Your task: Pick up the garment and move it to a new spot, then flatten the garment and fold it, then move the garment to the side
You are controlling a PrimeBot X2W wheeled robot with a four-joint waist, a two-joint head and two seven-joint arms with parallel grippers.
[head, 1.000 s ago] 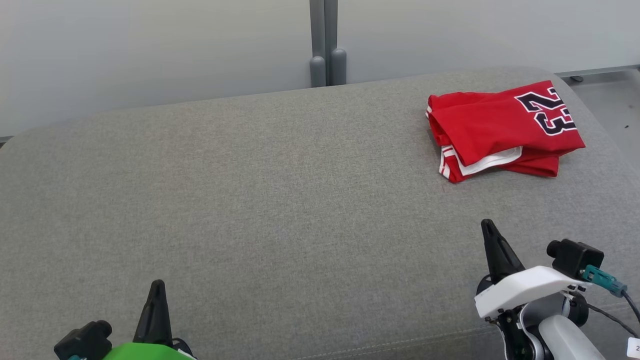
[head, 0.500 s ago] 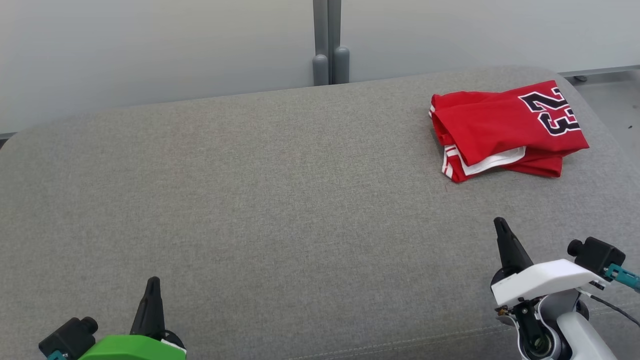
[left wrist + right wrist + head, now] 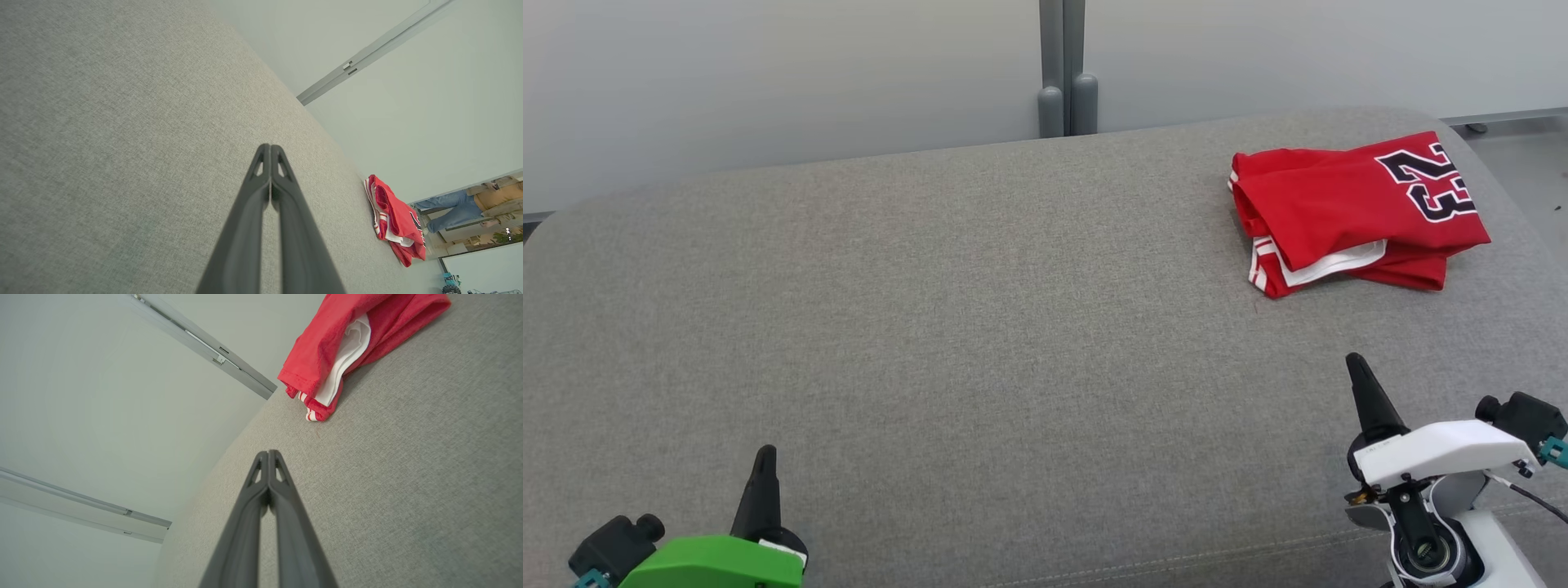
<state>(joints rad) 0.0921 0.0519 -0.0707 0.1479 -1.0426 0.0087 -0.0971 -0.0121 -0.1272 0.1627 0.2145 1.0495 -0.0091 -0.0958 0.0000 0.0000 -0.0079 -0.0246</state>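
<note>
The garment (image 3: 1360,214) is a red jersey with white trim and a dark number, lying folded at the far right of the grey cushioned surface (image 3: 980,327). It also shows in the left wrist view (image 3: 394,220) and the right wrist view (image 3: 343,347). My right gripper (image 3: 1356,363) is shut and empty, hovering well in front of the garment, apart from it. At the lower left my left gripper (image 3: 765,453) is shut too, holding nothing, far from the garment. In both wrist views the fingertips meet (image 3: 270,147) (image 3: 268,453).
A pale wall with a grey vertical post (image 3: 1066,69) stands behind the cushioned surface. The surface's right edge curves down toward the floor (image 3: 1535,163) just past the garment. A person's legs (image 3: 453,206) show far off in the left wrist view.
Both arms have shifted slightly in the head view, the left one drifting left, the right one drifting right. The whole picture shifted slightly right, so the camera moved. The garment lies as before.
</note>
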